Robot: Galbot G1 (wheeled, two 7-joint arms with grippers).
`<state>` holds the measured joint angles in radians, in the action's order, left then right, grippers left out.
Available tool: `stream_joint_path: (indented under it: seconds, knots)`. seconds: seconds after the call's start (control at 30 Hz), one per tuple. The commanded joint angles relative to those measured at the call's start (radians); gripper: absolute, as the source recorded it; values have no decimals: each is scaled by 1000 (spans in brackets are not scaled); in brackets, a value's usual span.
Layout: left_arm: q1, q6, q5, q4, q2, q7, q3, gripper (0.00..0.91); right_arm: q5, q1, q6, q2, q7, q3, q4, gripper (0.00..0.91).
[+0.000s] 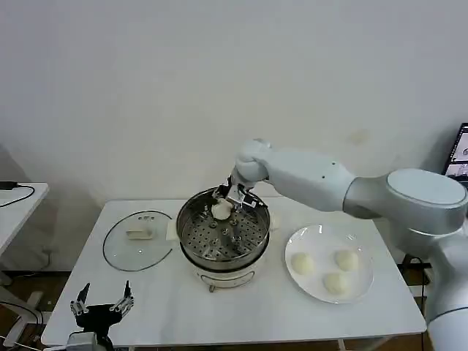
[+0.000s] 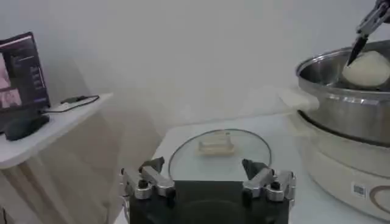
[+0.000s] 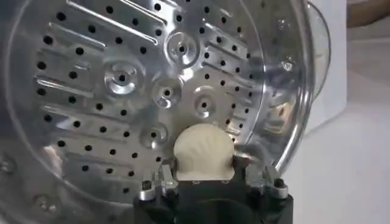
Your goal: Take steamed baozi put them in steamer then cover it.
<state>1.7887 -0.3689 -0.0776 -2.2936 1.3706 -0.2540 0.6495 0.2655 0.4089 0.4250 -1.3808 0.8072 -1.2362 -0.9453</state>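
The steel steamer [image 1: 223,238] stands mid-table on its white base. My right gripper [image 1: 223,207] reaches over its far rim, shut on a steamed baozi [image 1: 221,210]. In the right wrist view that pale bun [image 3: 203,152] sits between the fingers above the perforated tray [image 3: 122,79]. Three more baozi [image 1: 302,263] [image 1: 346,259] [image 1: 336,283] lie on the white plate [image 1: 314,238] to the right. The glass cover [image 1: 137,240] with its cream handle lies flat left of the steamer. My left gripper [image 1: 102,305] hangs open near the table's front left corner, facing the cover [image 2: 218,155].
A side table [image 2: 49,125] with a cable, a mouse and a screen stands off to the left. The steamer's side handle [image 2: 298,99] juts toward the cover. The wall runs close behind the table. Bare tabletop lies along the front edge.
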Motion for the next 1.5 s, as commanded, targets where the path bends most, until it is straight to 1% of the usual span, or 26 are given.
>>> stream_joint_path:
  seconds: [0.03, 0.07, 0.1, 0.13, 0.17, 0.3, 0.4, 0.43, 0.47, 0.5, 0.57, 0.63, 0.67, 0.73, 0.77, 0.83, 0.87, 0.93, 1.0, 1.03, 1.07, 1.2, 1.3, 1.37, 1.4, 1.5]
  knots:
    - [0, 0, 0, 2, -1, 0, -1, 907, 36, -16, 42, -37, -17, 3, 57, 615]
    - [0, 0, 0, 2, -1, 0, 0, 907, 33, -17, 43, -39, -16, 2, 61, 615]
    - [0, 0, -1, 2, -2, 0, 1, 907, 31, -19, 44, -42, -17, 1, 64, 655]
    - [0, 0, -1, 2, -2, 0, 2, 907, 30, -20, 45, -43, -17, 0, 67, 796]
    - [1, 0, -1, 2, -2, 0, 4, 907, 30, -21, 45, -43, -16, 0, 67, 907]
    - [4, 0, -1, -1, 0, -1, 3, 907, 22, -16, 46, -38, -16, -4, 60, 907]
    - [6, 0, -1, -2, 3, -1, 2, 907, -27, 7, 22, -17, -11, -7, 14, 907]
    - [6, 0, -1, -2, 3, -1, 2, 907, -65, 31, -1, -2, -3, -17, -8, 907]
    - [6, 0, 0, -2, 4, -2, 1, 907, -164, 57, -56, 21, 16, -37, -74, 907]
    - [6, 0, 0, -3, 5, -2, 0, 907, -188, 86, -88, 37, 22, -46, -102, 907]
    - [5, 0, -1, -3, 5, -2, -1, 907, -320, 175, -194, 94, 33, -78, -232, 907]
    - [4, -1, -2, -3, 5, -2, -3, 907, -357, 216, -247, 137, 37, -100, -289, 907]
    - [3, -1, -2, -4, 6, -2, -6, 907, -383, 262, -280, 179, 38, -113, -345, 907]
    - [6, -3, -1, -15, 4, -2, -15, 907, -416, 311, -318, 234, 47, -131, -393, 907]
    - [7, -4, -1, -18, 2, -1, -22, 907, -429, 346, -346, 284, 48, -142, -417, 907]
    - [3, -6, 0, -23, -3, -1, -33, 907, -443, 369, -377, 335, 47, -151, -441, 907]
    - [-1, -8, 0, -23, -8, 0, -37, 907, -445, 388, -417, 404, 51, -160, -469, 907]
    - [-12, -11, -3, -21, -19, 1, -42, 907, -441, 401, -450, 471, 59, -175, -498, 907]
    - [-24, -16, -13, -20, -30, 3, -39, 907, -445, 417, -497, 557, 69, -215, -541, 907]
    - [-29, -18, -17, -20, -36, 3, -38, 907, -446, 418, -513, 586, 75, -224, -556, 907]
    - [-37, -21, -21, -20, -46, 7, -37, 907, -453, 417, -535, 640, 84, -246, -582, 907]
    - [-55, -23, -25, -21, -77, 24, -36, 907, -456, 381, -582, 793, 86, -270, -645, 907]
    - [-67, -28, -29, -19, -95, 41, -31, 907, -454, 312, -621, 867, 79, -240, -668, 907]
    - [-75, -31, -29, -16, -107, 48, -28, 907, -464, 254, -650, 898, 69, -218, -675, 907]
    - [-77, -31, -30, -14, -113, 53, -27, 907, -466, 234, -658, 906, 65, -210, -677, 907]
    - [-86, -33, -29, -11, -122, 60, -27, 907, -456, 114, -693, 929, 52, -143, -688, 907]
